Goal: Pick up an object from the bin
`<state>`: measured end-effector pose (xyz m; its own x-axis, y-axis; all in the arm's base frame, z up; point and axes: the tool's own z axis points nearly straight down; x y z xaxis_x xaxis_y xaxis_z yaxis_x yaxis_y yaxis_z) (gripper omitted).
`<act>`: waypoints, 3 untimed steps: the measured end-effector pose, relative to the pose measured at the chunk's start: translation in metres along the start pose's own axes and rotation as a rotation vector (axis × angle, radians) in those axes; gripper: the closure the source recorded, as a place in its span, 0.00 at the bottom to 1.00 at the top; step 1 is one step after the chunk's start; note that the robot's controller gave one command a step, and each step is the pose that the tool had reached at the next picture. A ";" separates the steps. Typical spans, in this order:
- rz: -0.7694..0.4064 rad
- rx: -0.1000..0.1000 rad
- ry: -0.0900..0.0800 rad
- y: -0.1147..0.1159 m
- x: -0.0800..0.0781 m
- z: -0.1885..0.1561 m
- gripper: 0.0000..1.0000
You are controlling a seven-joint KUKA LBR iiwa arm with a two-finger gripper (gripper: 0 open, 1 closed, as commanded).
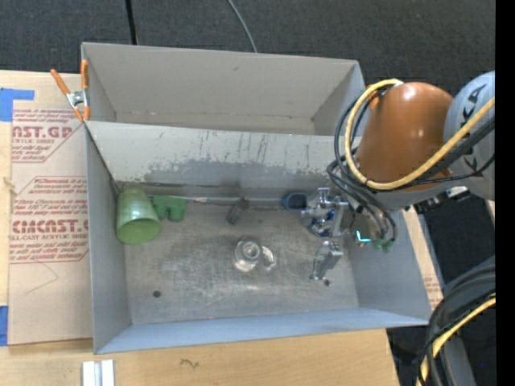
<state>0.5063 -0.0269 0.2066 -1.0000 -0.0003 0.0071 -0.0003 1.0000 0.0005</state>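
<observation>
My gripper (323, 273) hangs low over the right part of the bin floor, close to the right wall. Nothing shows in its grasp. A small clear plastic piece (253, 255) is lying on the floor to the gripper's left and apart from it. Just behind the gripper, near the back wall, a small blue thing (294, 202) sits at the right end of a thin dark rod (211, 199) that runs leftwards along the floor.
A pale green cup (137, 214) lies on its side at the bin's left wall, with a smaller darker green piece (170, 207) beside it. The arm, with its orange dome and cables, overhangs the bin's right rim.
</observation>
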 end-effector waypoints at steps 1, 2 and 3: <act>-0.017 -0.001 -0.015 0.038 -0.014 0.123 0.00; 0.018 0.002 -0.017 0.063 -0.016 0.134 0.00; 0.017 0.001 -0.007 0.064 -0.014 0.133 1.00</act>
<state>0.5193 0.0369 0.0740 -0.9999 0.0169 -0.0002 0.0169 0.9999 -0.0006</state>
